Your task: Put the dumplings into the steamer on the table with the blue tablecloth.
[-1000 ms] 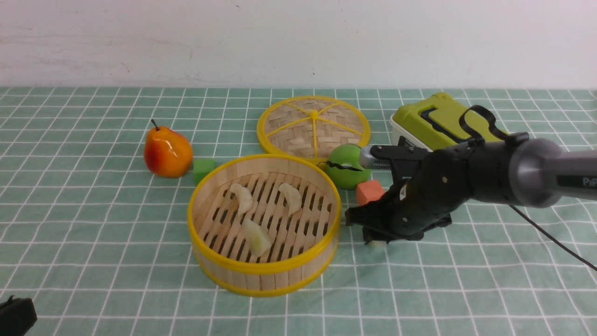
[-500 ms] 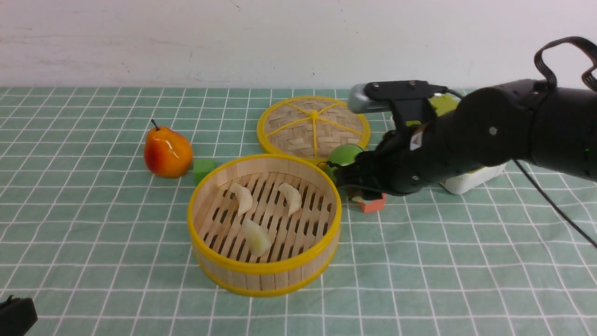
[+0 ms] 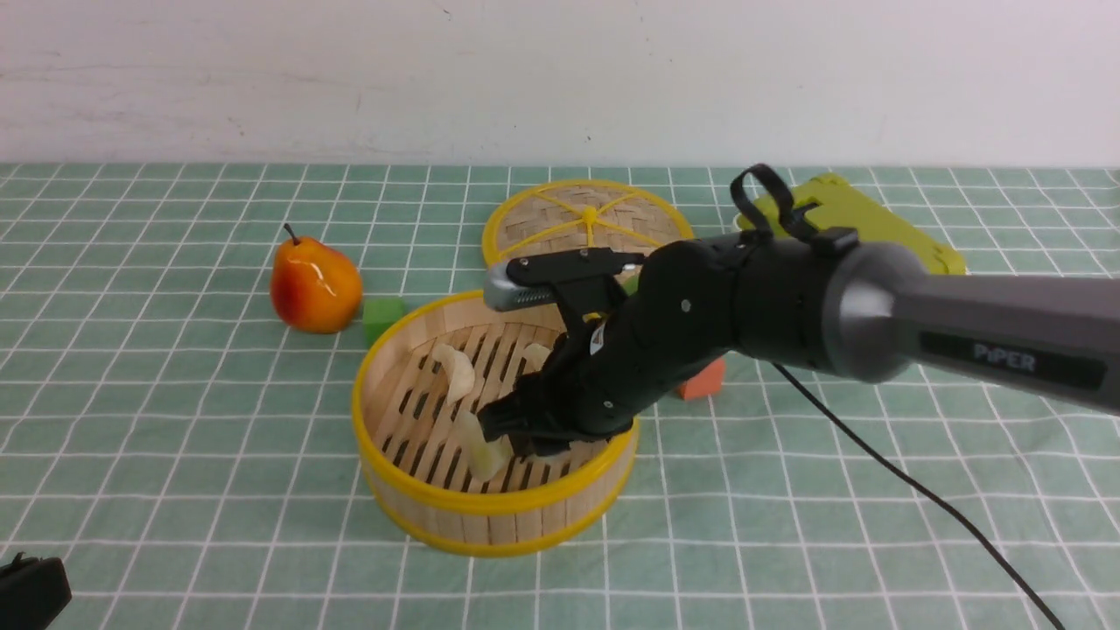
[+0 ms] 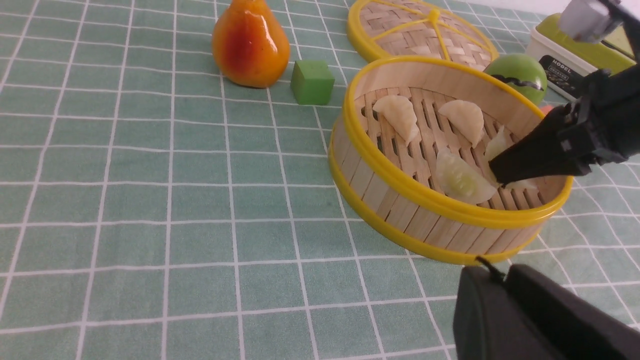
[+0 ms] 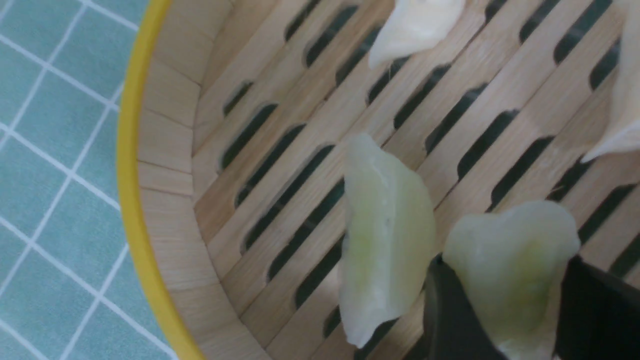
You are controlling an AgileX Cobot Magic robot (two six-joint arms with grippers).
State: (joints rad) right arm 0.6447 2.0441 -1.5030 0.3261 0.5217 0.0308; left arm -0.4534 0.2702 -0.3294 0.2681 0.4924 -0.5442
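Dumpling (image 5: pixel 510 260) pinched btwn right fingers (image 5: pixel 447 315), inside steamer (image 5: pixel 165 200)

The black right gripper (image 3: pixel 523 436) reaches down inside the round bamboo steamer with yellow rims (image 3: pixel 490 527), close to its front wall. Cream-white crescent toy dumplings (image 3: pixel 456 371) lie on the slatted floor. The steamer stands on the teal grid-patterned tablecloth (image 3: pixel 175 420).

The right arm (image 3: pixel 787 297) is extended across, wrist pitched downward. The right gripper (image 3: pixel 527 436) is clamped on one dumpling (image 5: pixel 507 260). The left gripper (image 4: pixel 502 277) is held high, jaws drawn together.
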